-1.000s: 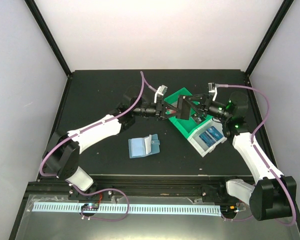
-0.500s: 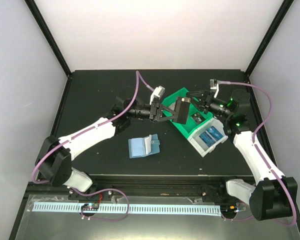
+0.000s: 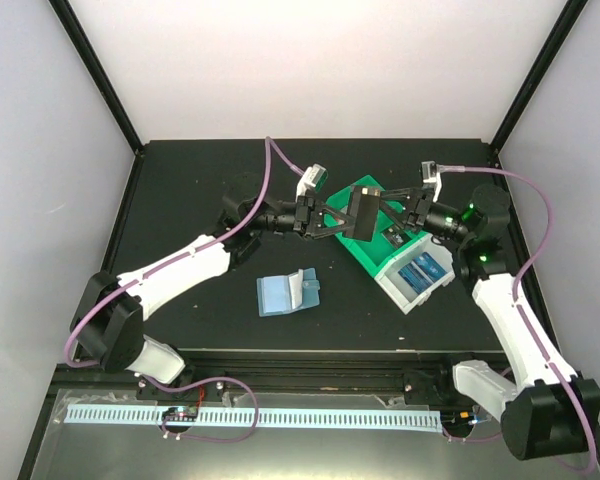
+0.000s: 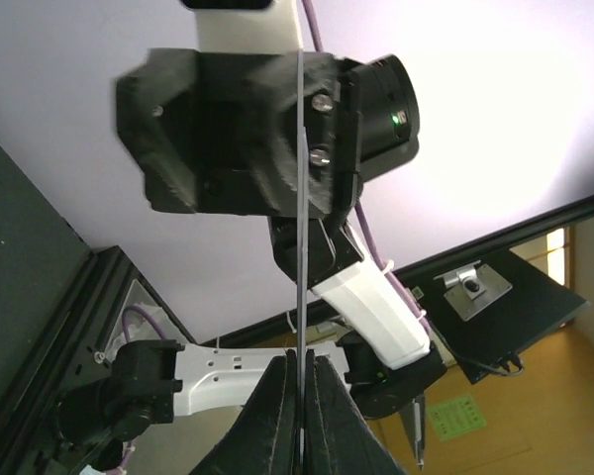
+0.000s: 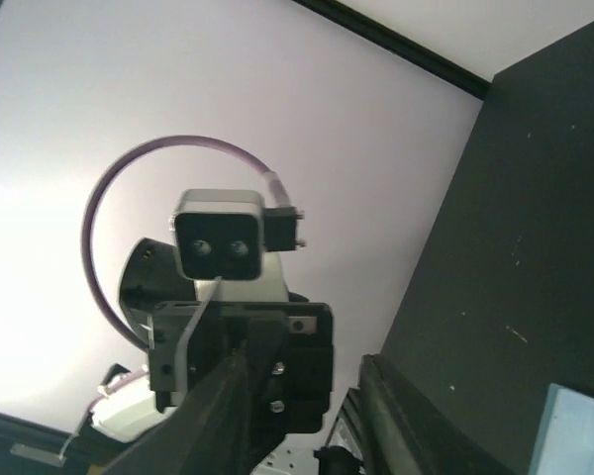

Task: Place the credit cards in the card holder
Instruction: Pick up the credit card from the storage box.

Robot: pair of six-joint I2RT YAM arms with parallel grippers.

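1. The left tool [image 3: 340, 215] is pressed together on one credit card [image 3: 361, 212], holding it in the air over the green bin [image 3: 365, 252] at mid-counter.
2. In the left wrist view the card [image 4: 302, 247] shows edge-on as a thin upright line rising from between the closed fingers [image 4: 277, 416].
3. The right tool [image 3: 390, 212] faces the left one from the other side of the card, very near its far edge. I cannot tell from above whether it touches.
4. In the right wrist view its fingers [image 5: 228, 406] stand spread with nothing seen between them.
5. More credit cards [image 3: 421, 272], blue, lie in the white bin [image 3: 392, 288], which sits against the green bin's near-right side.
6. The card holder [image 3: 288, 292] lies open and flat on the black counter [image 3: 200, 180], near and left of the bins and apart from both tools.
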